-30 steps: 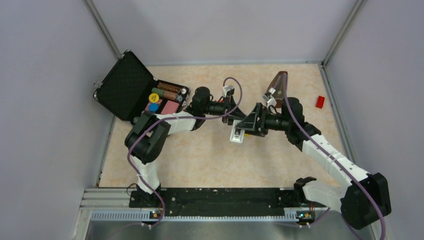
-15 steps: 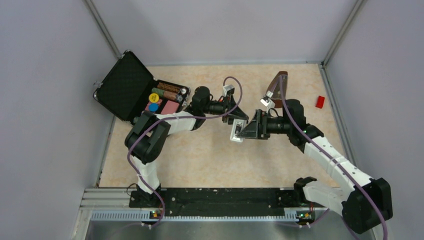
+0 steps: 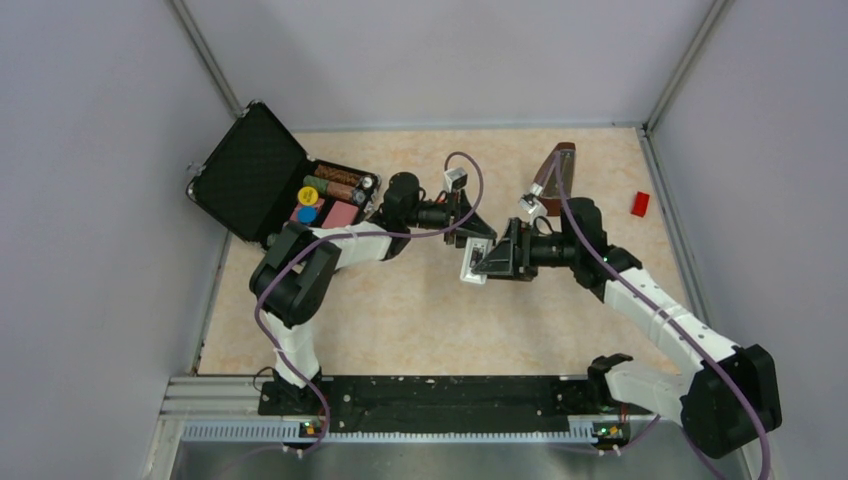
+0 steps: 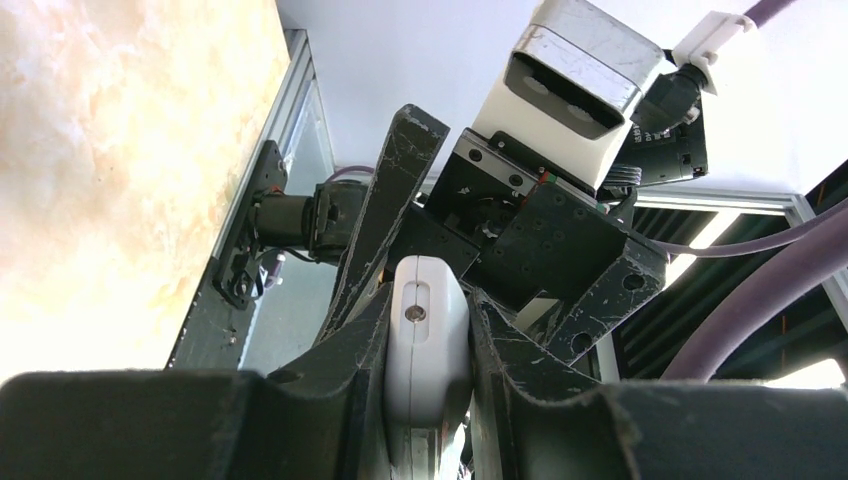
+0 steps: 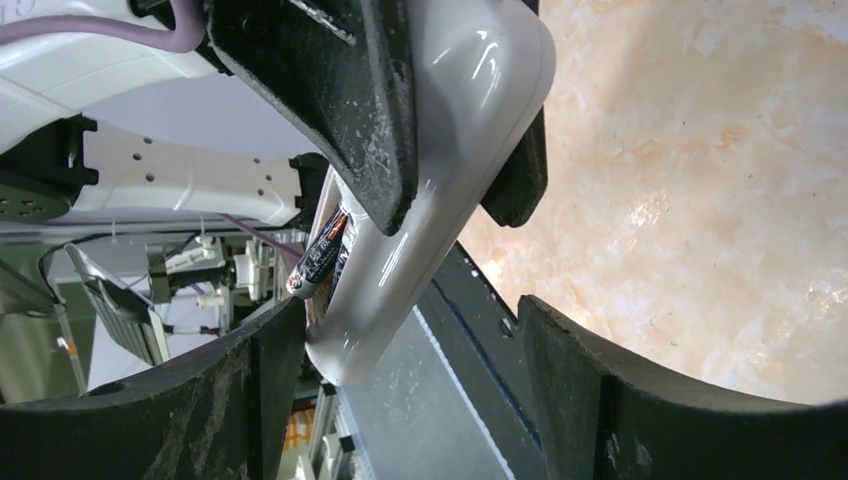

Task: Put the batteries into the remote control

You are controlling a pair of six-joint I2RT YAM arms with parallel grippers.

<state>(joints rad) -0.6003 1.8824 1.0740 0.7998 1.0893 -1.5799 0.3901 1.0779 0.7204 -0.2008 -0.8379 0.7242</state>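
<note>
Top external: left gripper (image 3: 478, 243) clamps the remote control (image 3: 471, 272), long axis running far-to-near; right gripper (image 3: 489, 262) gapes.

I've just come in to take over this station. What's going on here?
The left pincer is clamped on the remote control, holding it up above the table. The right pincer faces it, jaws open around the remote's free end, gripping nothing. Two batteries sit at the remote's back recess; whether they are fully seated cannot be told. An open black case lies far left.
</note>
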